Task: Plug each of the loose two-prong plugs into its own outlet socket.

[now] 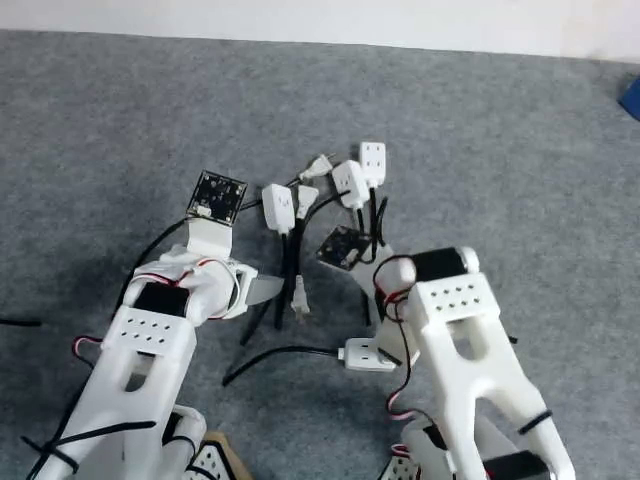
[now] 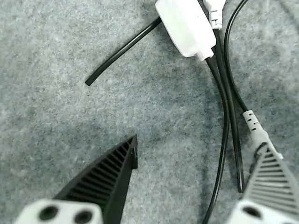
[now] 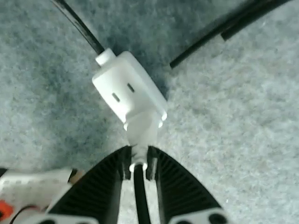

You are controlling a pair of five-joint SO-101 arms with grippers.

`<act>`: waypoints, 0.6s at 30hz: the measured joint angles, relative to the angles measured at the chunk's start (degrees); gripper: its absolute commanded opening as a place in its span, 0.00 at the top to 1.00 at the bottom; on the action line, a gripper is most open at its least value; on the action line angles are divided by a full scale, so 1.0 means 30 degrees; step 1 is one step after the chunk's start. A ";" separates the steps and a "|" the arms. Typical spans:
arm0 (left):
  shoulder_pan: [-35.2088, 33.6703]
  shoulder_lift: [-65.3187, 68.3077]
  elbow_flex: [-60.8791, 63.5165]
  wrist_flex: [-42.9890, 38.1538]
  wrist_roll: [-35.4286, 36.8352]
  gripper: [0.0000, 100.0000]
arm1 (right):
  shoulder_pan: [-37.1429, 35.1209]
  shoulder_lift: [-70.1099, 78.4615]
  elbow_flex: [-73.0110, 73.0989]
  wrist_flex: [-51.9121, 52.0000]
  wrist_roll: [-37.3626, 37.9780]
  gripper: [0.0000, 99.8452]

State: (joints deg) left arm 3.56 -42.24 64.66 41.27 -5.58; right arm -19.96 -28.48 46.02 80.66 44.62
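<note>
The left pincer (image 2: 201,142) hangs over the grey table (image 2: 56,102) with its fingers spread wide. We see a loose plug (image 2: 256,132) lying at the tip of the pale finger, at the edge of the gap, with its cord running away from the pincer. A white socket (image 2: 187,28) lies well ahead of the fingertips, and black cords (image 2: 226,121) run between. We judge that this spread stance suits straddling the plug body before closing.

The right pincer (image 3: 138,154) is clamped on the neck of a second plug (image 3: 142,125), where the cord leaves it. Directly ahead of the fingertips, that plug's front meets the end of a slotted socket (image 3: 126,88). We judge that the rear grip keeps the front free for pushing along the socket axis. We cannot tell whether the prongs are fully seated.
</note>
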 measured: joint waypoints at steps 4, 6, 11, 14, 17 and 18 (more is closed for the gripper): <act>0.0000 0.0000 0.0000 0.0000 0.0000 0.62 | -0.0117 0.0000 0.1201 -0.0938 0.0000 0.99; 0.0000 0.0000 0.0000 0.0000 0.0000 0.62 | -0.0117 -0.0029 0.1641 -0.1407 0.0000 0.99; 0.0000 0.0000 0.0000 0.0000 0.0000 0.62 | -0.0234 -0.0059 0.2755 -0.2403 -0.0147 0.99; 0.0000 0.0000 0.0000 0.0000 0.0000 0.62 | -0.0234 -0.0059 0.2872 -0.2579 -0.0703 0.99; 0.0000 0.0000 0.0000 0.0000 0.0000 0.62 | -0.0234 -0.0059 0.2901 -0.2579 -0.0938 0.98; 0.0000 0.0000 0.0000 0.0000 0.0000 0.62 | -0.0234 -0.0059 0.2901 -0.2579 -0.0938 0.95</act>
State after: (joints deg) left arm 3.56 -42.24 64.66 41.27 -5.58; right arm -20.66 -28.66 54.73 72.92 41.80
